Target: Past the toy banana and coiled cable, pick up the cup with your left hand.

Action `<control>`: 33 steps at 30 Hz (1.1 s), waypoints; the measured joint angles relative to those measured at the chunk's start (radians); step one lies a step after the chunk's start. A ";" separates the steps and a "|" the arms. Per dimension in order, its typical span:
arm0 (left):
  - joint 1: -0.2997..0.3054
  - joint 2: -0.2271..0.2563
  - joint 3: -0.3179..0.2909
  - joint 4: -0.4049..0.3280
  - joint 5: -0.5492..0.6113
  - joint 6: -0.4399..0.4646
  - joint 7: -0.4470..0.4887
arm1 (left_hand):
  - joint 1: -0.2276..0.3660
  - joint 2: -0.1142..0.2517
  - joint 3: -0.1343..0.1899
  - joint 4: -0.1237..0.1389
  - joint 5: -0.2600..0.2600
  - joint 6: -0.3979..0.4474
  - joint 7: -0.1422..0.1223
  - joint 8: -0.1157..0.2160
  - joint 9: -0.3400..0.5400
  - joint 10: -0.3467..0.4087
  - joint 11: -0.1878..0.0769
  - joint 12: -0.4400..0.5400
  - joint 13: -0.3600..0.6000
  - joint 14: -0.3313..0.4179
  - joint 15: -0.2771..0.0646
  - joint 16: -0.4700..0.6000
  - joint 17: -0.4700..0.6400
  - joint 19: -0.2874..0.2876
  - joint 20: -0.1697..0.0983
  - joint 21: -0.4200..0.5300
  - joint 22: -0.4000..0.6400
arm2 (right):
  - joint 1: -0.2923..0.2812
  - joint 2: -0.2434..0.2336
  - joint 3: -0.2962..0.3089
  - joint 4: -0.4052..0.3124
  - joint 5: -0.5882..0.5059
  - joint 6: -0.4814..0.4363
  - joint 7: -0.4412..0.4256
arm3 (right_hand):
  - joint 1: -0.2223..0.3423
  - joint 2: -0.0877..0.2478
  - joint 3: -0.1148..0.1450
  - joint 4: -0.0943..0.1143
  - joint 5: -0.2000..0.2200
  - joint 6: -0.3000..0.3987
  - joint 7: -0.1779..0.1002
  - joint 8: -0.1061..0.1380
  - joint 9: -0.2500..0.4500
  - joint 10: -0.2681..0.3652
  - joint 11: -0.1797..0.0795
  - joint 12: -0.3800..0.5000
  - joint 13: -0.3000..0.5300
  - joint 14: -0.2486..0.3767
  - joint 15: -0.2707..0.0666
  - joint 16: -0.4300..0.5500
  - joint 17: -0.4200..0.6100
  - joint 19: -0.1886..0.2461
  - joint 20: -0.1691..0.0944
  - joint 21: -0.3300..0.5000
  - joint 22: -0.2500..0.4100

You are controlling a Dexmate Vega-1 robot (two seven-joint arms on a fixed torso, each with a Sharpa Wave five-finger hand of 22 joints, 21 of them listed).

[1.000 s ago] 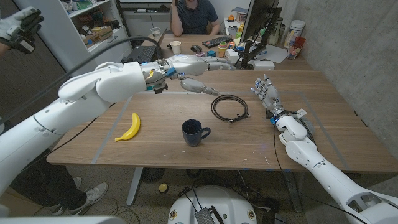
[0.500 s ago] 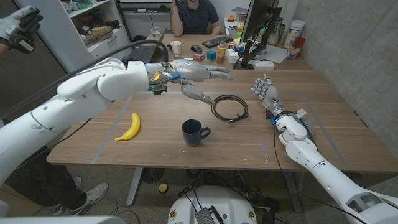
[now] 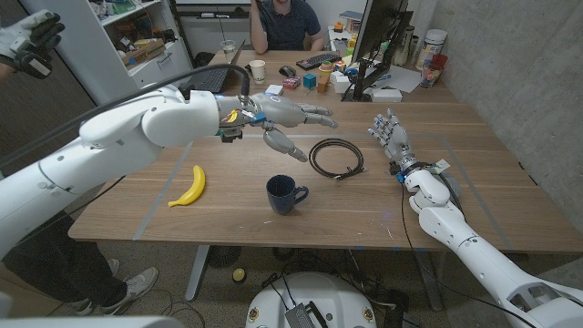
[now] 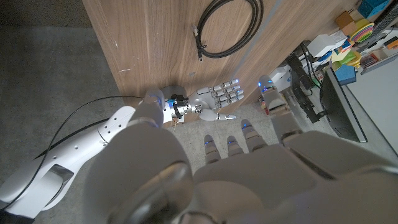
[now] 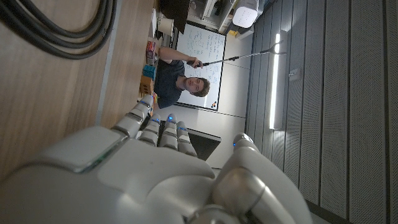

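Note:
A dark blue cup (image 3: 286,194) stands upright near the table's front edge, handle to the right. Left of it lies the yellow toy banana (image 3: 189,186). Behind and to its right lies the coiled black cable (image 3: 335,156) (image 4: 227,28) (image 5: 62,31). My left hand (image 3: 287,118) (image 4: 249,162) hovers over the table behind the cup, fingers spread, holding nothing. At the right, beside the cable, my right hand (image 3: 390,137) (image 4: 217,102) (image 5: 155,168) stands with fingers straight and holds nothing.
Tape lines mark a rectangle on the wooden table (image 3: 228,219). Along the far edge are a paper cup (image 3: 258,68), a keyboard (image 3: 319,61), small blocks and a monitor (image 3: 378,32). A person (image 3: 284,23) sits behind the table.
My left hand has drawn back from its far reach and come lower and nearer, toward the cup. Cup, banana, cable and right hand have not moved.

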 measured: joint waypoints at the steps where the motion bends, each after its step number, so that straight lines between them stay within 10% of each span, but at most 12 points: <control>1: -0.001 0.001 0.002 -0.002 0.000 0.000 0.000 | 0.004 -0.002 -0.003 0.003 0.000 0.000 0.000 0.000 0.000 0.000 0.000 0.000 0.000 0.000 0.000 0.000 0.000 0.000 0.000 0.000 0.000 | 0.000 0.000 0.000 0.000 0.000 0.000 0.000 | 0.000 0.000 0.000 0.000 0.000 0.000 0.000 0.000 0.000 0.000 0.000 0.000 0.000 0.000 0.000 0.000 0.000 0.000 0.000 0.000 0.000; 33: 0.028 0.027 0.041 -0.037 0.099 0.077 -0.117 | 0.047 0.005 -0.020 0.013 0.000 0.001 0.004 0.004 0.000 0.022 -0.007 0.023 0.003 0.021 -0.006 0.008 0.000 0.013 0.002 -0.009 0.000 | 0.001 -0.001 0.006 -0.005 -0.009 0.012 -0.016 | -0.005 -0.005 -0.007 0.007 0.000 -0.004 -0.004 0.000 0.000 -0.004 -0.004 0.000 0.000 0.002 0.009 0.000 0.000 0.000 0.000 0.000 0.001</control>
